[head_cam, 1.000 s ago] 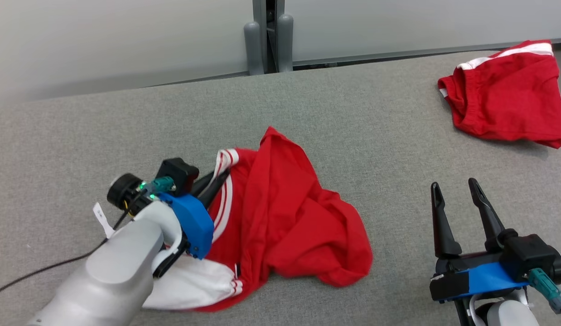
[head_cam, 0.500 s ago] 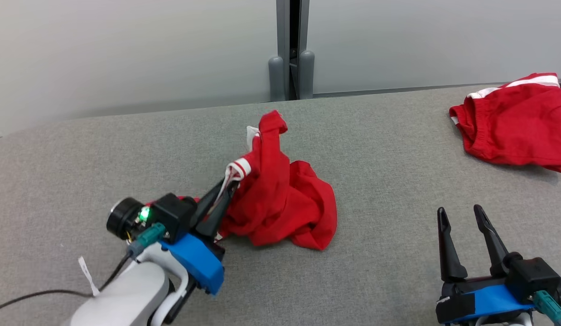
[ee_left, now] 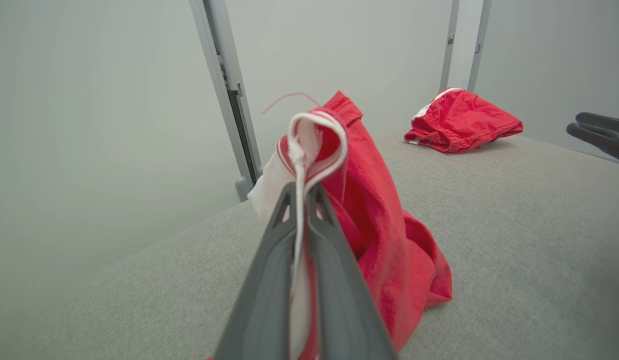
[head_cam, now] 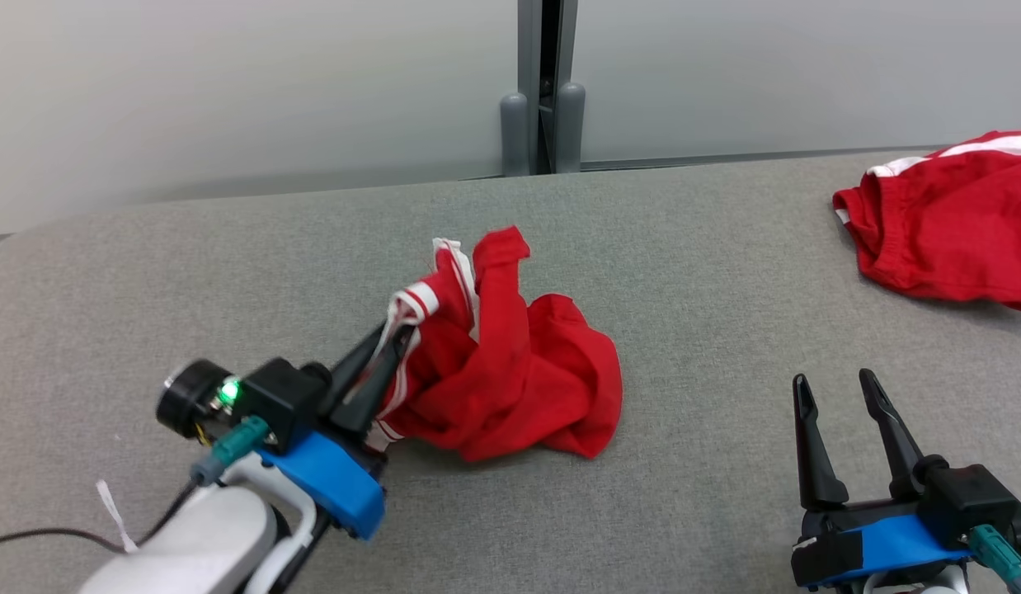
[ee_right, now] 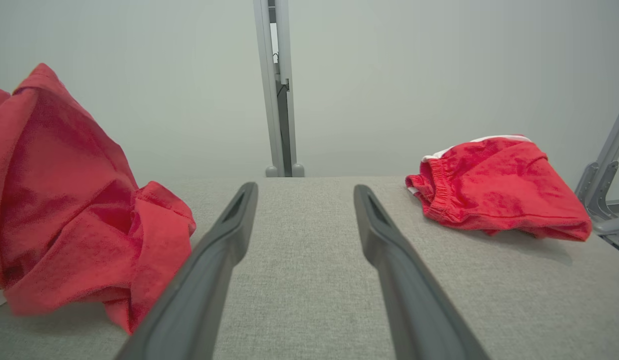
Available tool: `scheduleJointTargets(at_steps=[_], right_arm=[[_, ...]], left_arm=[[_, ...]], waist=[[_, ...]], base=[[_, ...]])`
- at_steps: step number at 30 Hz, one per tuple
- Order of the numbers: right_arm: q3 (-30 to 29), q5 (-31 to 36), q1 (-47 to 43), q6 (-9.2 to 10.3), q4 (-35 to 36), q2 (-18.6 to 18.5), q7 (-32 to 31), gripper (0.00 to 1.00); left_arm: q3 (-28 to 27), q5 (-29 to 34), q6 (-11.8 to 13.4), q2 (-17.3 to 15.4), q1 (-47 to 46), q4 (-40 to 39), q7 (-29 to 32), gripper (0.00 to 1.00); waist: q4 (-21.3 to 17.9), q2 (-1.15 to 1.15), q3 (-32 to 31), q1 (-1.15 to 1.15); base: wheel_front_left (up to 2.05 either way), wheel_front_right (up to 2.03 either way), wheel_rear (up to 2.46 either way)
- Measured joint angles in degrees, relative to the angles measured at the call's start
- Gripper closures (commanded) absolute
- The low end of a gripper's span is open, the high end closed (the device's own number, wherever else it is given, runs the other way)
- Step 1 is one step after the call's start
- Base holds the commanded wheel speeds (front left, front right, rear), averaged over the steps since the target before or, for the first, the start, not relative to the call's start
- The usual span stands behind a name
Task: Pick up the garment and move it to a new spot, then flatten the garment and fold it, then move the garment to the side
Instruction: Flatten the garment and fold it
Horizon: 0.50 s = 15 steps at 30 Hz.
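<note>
At lower left of the head view, left gripper (head_cam: 397, 332) is clamped on a white-trimmed edge of the red garment (head_cam: 519, 388), holding that edge raised off the grey fabric surface (head_cam: 230, 264). Rest of the garment hangs down and sits bunched near the surface's middle. At lower right, right gripper (head_cam: 833, 378) stands with fingers apart, holding nothing, well apart from the garment. At far right lies a second red item (head_cam: 948, 231)
</note>
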State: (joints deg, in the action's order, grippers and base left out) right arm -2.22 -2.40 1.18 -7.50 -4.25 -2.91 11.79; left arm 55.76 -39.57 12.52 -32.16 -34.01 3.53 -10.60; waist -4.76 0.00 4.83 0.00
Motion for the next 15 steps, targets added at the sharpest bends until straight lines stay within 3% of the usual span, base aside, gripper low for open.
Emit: scheduleJointTargets(at_steps=[5, 15], right_arm=[[-0.3, -0.1, 0.6, 0.00, -0.2, 0.0, 0.3, 0.00], [-0.7, -0.1, 4.3, 0.00, -0.9, 0.0, 1.1, 0.00]], left_arm=[[-1.7, 0.8, -1.2, -2.2, -4.6, 1.6, 0.6, 1.00], [-3.1, 2.9, -8.6, -5.0, -15.6, 14.7, 0.8, 1.00]], waist=[[-0.9, 0.00, 1.5, 0.00], [-4.9, 0.00, 6.7, 0.00]], base=[[0.00, 0.00, 0.00], [0.00, 0.00, 0.00]])
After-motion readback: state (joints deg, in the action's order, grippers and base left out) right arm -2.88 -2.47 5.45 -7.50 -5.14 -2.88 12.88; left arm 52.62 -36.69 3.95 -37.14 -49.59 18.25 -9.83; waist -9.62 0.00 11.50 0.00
